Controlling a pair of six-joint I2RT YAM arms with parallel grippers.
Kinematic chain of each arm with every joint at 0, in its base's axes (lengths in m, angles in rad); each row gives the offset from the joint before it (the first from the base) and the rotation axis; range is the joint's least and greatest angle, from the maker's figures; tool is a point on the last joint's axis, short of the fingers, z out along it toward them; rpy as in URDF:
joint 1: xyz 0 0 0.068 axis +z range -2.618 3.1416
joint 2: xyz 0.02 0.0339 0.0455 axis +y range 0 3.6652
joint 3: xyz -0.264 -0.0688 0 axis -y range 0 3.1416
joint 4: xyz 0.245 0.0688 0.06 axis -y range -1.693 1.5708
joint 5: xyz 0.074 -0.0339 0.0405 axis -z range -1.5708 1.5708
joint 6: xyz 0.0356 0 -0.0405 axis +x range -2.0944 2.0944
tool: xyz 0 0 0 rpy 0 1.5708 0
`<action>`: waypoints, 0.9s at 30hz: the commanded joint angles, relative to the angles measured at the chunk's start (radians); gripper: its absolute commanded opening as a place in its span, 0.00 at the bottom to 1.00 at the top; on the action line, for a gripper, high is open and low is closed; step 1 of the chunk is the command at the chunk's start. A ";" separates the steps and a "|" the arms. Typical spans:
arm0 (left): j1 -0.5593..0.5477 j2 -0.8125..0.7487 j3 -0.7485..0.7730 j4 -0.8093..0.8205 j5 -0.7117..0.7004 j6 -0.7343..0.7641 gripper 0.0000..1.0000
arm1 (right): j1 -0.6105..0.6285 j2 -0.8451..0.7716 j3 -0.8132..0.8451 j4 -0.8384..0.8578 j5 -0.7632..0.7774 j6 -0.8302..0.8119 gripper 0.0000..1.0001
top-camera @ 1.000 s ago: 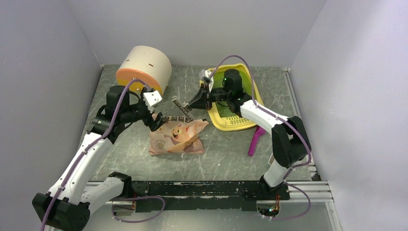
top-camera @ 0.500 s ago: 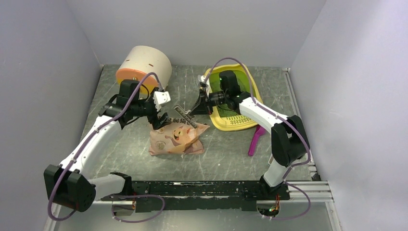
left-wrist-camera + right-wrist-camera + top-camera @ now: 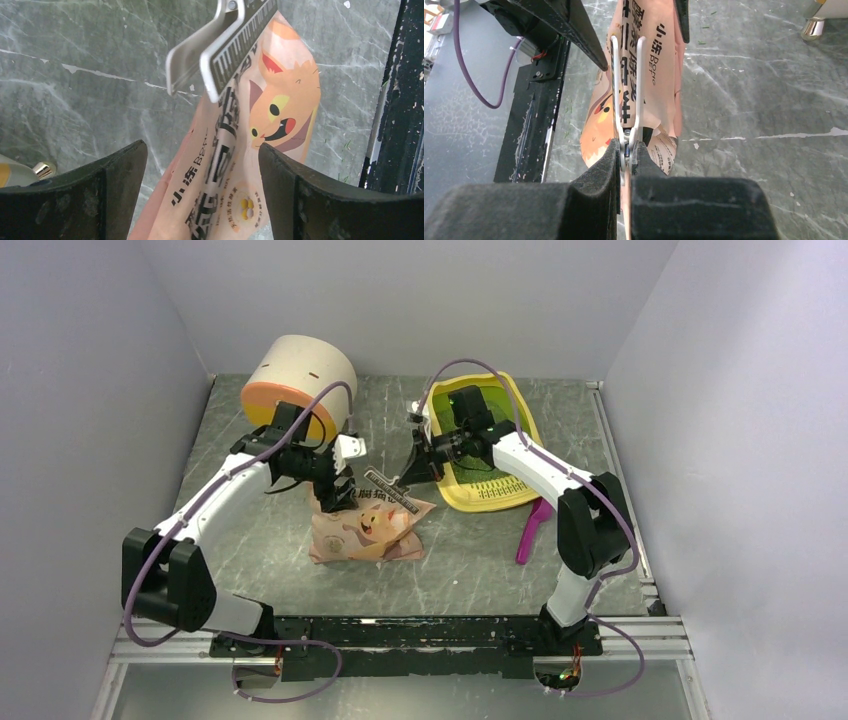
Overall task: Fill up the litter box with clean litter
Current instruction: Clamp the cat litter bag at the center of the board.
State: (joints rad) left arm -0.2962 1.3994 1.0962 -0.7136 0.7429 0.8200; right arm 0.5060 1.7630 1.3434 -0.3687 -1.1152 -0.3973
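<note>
My right hand (image 3: 626,155) clamps the clip (image 3: 200,50), my left hand (image 3: 201,155) gapes astride the bag (image 3: 280,110), so I risk dragging the unheld bag, spilling litter.

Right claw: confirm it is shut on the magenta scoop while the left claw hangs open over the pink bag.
Wrong: the right wrist view shows the right claw shut on the metal clip, not the scoop. The left claw hangs open over the pink bag.
</note>
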 commanded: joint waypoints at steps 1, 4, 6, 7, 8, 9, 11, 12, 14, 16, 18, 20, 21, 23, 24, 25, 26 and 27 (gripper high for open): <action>0.005 0.042 0.050 -0.054 -0.002 0.057 0.83 | 0.004 -0.003 -0.012 -0.033 -0.024 -0.007 0.00; 0.000 0.076 0.056 -0.091 -0.006 0.070 0.71 | 0.004 0.018 0.034 -0.125 0.006 -0.050 0.00; -0.005 0.089 0.065 -0.108 0.005 0.067 0.60 | 0.005 0.020 0.058 -0.175 0.041 -0.072 0.00; -0.006 0.093 0.069 -0.113 0.018 0.063 0.57 | 0.006 0.017 0.069 -0.200 0.062 -0.079 0.00; -0.006 0.097 0.071 -0.116 0.027 0.061 0.50 | 0.010 0.015 0.080 -0.218 0.088 -0.084 0.00; -0.006 0.101 0.071 -0.120 0.022 0.058 0.38 | 0.014 0.014 0.094 -0.240 0.109 -0.094 0.00; -0.006 0.108 0.073 -0.118 0.001 0.035 0.19 | 0.031 0.013 0.124 -0.294 0.168 -0.111 0.00; -0.006 0.109 0.074 -0.122 0.000 0.033 0.12 | 0.040 0.016 0.138 -0.324 0.198 -0.123 0.00; -0.005 0.099 0.073 -0.112 0.008 0.027 0.05 | 0.062 0.020 0.161 -0.366 0.256 -0.141 0.00; -0.005 0.075 0.069 -0.087 0.015 0.011 0.05 | 0.081 0.032 0.183 -0.400 0.328 -0.136 0.00; -0.005 0.047 0.069 -0.066 0.030 0.006 0.05 | 0.099 0.042 0.207 -0.422 0.389 -0.124 0.00; -0.005 0.020 0.072 -0.042 0.045 -0.008 0.05 | 0.112 0.053 0.238 -0.457 0.423 -0.132 0.00; -0.005 0.008 0.074 -0.032 0.055 -0.014 0.05 | 0.117 0.057 0.250 -0.474 0.433 -0.137 0.00; -0.005 -0.011 0.072 -0.018 0.074 -0.021 0.05 | 0.125 0.052 0.260 -0.485 0.463 -0.134 0.00; -0.005 -0.020 0.071 -0.012 0.081 -0.024 0.05 | 0.128 0.047 0.262 -0.486 0.476 -0.133 0.00; -0.005 -0.026 0.066 -0.007 0.085 -0.026 0.05 | 0.133 0.040 0.264 -0.487 0.484 -0.135 0.00; -0.005 -0.031 0.063 -0.006 0.091 -0.024 0.05 | 0.137 0.035 0.265 -0.487 0.494 -0.136 0.00; -0.005 -0.036 0.060 -0.002 0.090 -0.028 0.05 | 0.144 0.030 0.268 -0.488 0.510 -0.137 0.00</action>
State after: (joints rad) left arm -0.3012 1.4204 1.1362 -0.7898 0.7444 0.8036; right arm 0.6342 1.8027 1.5944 -0.7921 -0.7166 -0.5217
